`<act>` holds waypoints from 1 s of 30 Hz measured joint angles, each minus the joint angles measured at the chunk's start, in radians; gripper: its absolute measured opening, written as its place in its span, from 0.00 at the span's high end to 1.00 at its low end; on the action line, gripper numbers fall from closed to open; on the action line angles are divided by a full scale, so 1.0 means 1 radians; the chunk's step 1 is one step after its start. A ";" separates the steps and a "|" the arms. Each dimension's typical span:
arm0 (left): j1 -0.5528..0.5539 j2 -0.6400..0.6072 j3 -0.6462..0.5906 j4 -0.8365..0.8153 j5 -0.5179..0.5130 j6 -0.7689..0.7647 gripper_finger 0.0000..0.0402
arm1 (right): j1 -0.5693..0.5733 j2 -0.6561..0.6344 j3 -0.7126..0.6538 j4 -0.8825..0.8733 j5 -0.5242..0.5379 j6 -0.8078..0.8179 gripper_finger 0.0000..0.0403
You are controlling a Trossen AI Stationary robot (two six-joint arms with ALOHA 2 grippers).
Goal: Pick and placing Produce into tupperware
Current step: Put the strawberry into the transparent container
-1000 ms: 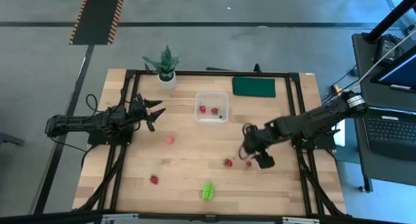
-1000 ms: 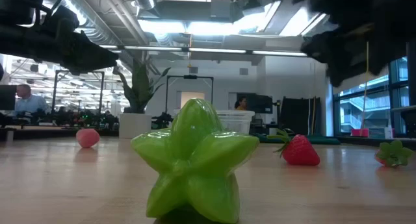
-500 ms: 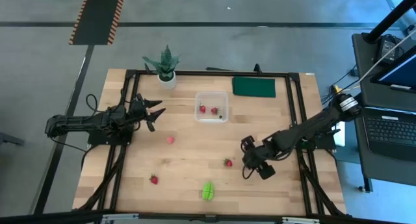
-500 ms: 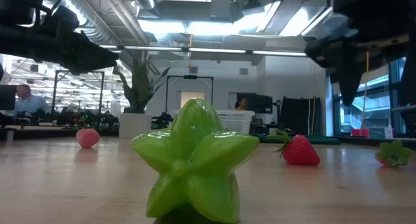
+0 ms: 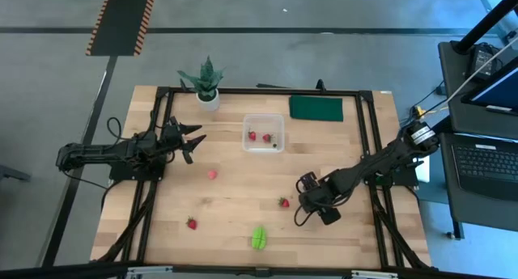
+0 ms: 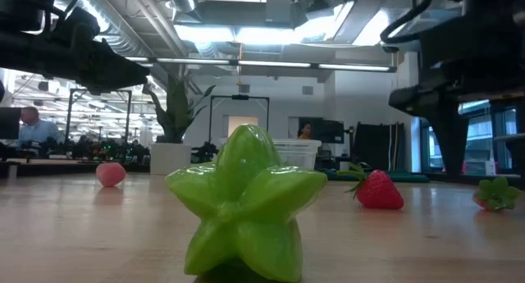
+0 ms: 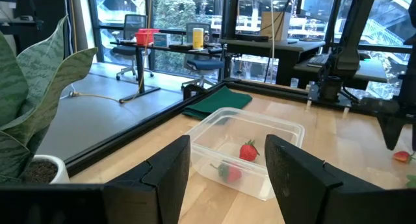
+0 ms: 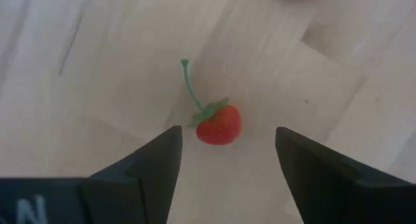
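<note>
Right gripper (image 8: 224, 165) hangs low over the table with fingers spread around a small red strawberry (image 8: 218, 124) — apparently not touching it — well apart from the clear tupperware (image 5: 264, 133) holding two berries.

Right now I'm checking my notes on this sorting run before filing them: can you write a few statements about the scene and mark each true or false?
1. The tupperware holds two red berries. True.
2. The right gripper is shut on a strawberry. False: its fingers stand open over it, apart from it.
3. The lime-green piece lies in the box. False: it lies on the table near the front edge.
4. The left gripper holds nothing. True.
5. The pinkish berry lies on the table outside the box. True.
</note>
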 joint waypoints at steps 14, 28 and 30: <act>0.000 0.000 0.000 0.000 0.000 0.000 0.52 | 0.000 0.090 0.005 0.023 -0.025 0.006 0.52; 0.000 0.000 0.000 0.000 0.000 0.000 0.52 | 0.000 0.092 0.003 0.027 -0.024 0.019 0.66; 0.000 0.000 0.000 0.000 0.000 0.000 0.52 | 0.000 0.093 0.002 0.027 -0.024 0.019 0.68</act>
